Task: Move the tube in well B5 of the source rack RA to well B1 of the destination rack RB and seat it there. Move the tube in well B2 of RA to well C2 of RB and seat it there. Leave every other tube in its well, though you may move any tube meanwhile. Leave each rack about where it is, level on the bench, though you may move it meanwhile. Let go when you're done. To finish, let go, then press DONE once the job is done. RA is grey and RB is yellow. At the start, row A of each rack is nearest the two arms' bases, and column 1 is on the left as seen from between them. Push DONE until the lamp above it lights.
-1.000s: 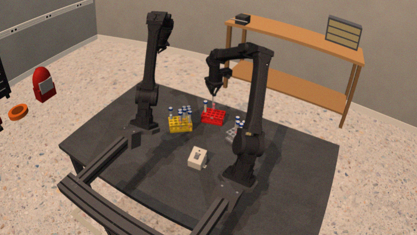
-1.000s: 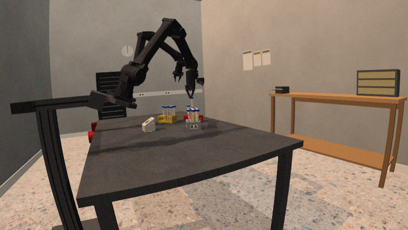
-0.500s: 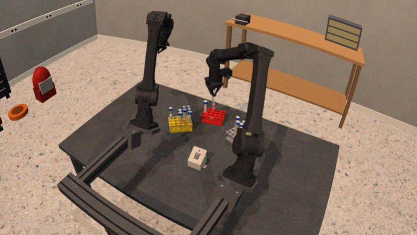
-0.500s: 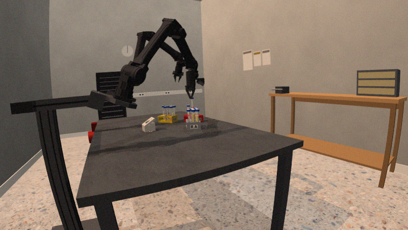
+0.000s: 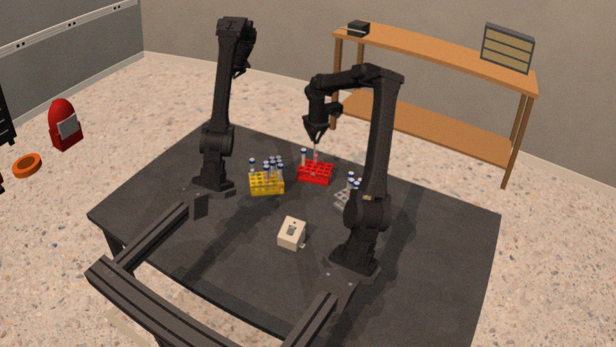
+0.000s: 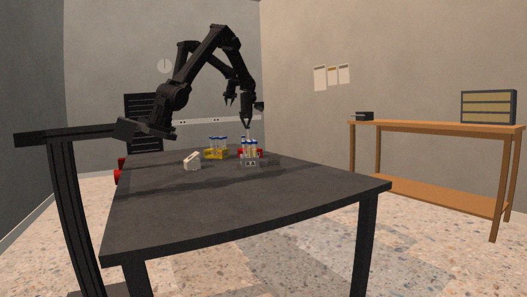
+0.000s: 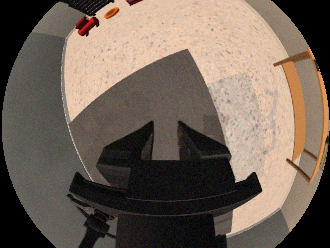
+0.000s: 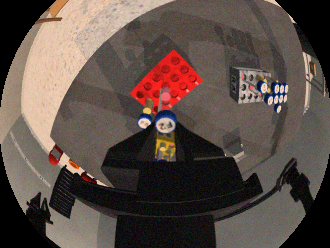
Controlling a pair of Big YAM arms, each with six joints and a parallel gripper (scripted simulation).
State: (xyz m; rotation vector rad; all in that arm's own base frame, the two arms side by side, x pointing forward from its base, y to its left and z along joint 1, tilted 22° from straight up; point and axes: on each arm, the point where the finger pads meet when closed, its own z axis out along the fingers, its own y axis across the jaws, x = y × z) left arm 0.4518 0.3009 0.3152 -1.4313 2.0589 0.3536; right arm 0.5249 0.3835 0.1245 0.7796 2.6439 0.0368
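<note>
Right pincer (image 5: 316,141) (image 6: 246,127) (image 8: 165,125) clamped on blue-capped tube (image 5: 316,157) (image 6: 248,129) (image 8: 165,120); likely light, stiff, slick, best gripped at cap. Left pincer (image 5: 235,77) (image 6: 229,104) (image 7: 165,122) (image 8: 37,196) partly open, unloaded.
</note>
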